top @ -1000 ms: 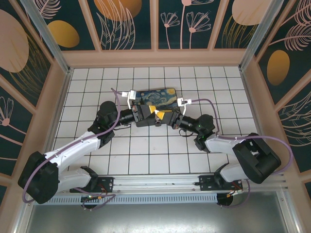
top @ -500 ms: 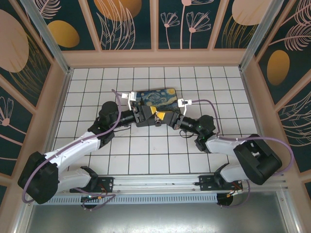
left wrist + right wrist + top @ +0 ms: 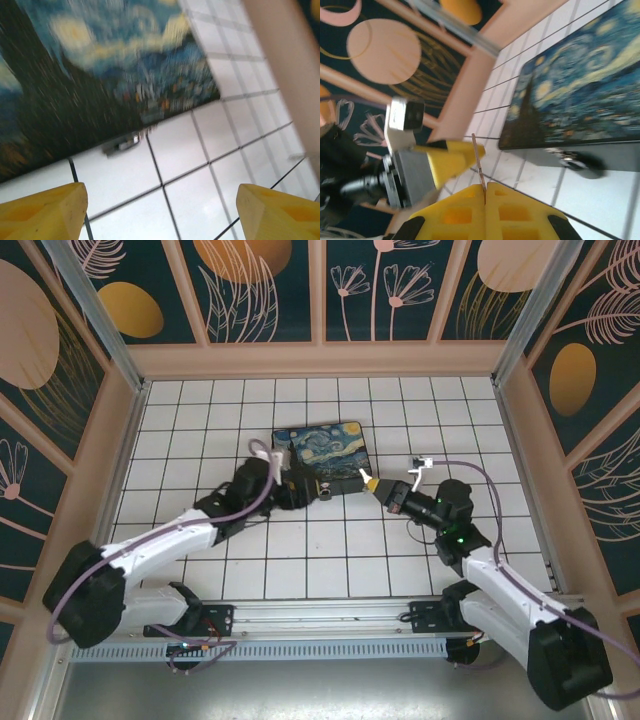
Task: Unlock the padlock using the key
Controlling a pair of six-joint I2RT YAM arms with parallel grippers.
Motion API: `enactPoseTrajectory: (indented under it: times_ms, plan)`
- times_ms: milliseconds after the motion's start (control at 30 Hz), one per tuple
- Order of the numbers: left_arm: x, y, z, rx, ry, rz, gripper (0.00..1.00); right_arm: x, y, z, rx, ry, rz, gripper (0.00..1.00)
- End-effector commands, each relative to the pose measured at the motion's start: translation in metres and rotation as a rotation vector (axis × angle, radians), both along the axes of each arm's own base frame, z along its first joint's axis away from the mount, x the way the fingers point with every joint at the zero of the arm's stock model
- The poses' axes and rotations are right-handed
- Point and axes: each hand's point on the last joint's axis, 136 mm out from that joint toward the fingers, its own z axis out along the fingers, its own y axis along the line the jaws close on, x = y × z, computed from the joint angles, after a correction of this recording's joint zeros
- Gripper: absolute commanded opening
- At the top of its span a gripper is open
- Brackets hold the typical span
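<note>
The padlock (image 3: pixel 122 144) is a tiny silvery-grey thing hanging from the latch on the near side of the starry-night box (image 3: pixel 90 75). It's way too blurry to say whether the shackle is popped or not. The key (image 3: pixel 480 162) is a thin brownish sliver pinched in the closed yellow fingers of the right tool (image 3: pixel 485 192). Its shaft pokes straight out past the tips, clear of the padlock.

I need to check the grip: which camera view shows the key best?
The right wrist view: the key stands thin and upright, pinched at its lower end between the right gripper's shut jaws. In the top view it is just a small bright sliver at the gripper's tips.
</note>
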Motion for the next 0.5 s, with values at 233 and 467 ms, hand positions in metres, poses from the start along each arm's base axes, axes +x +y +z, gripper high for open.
enactPoseTrajectory:
  times_ms: [233,467]
  plan:
    - [0.015,-0.029,-0.060,0.253,-0.004,0.182,0.76,0.018,-0.021,-0.028,-0.115,0.101,-0.043,0.00]
    - [0.030,-0.047,-0.093,0.321,0.018,0.231,0.74,0.027,-0.021,-0.021,-0.117,0.076,-0.025,0.00]
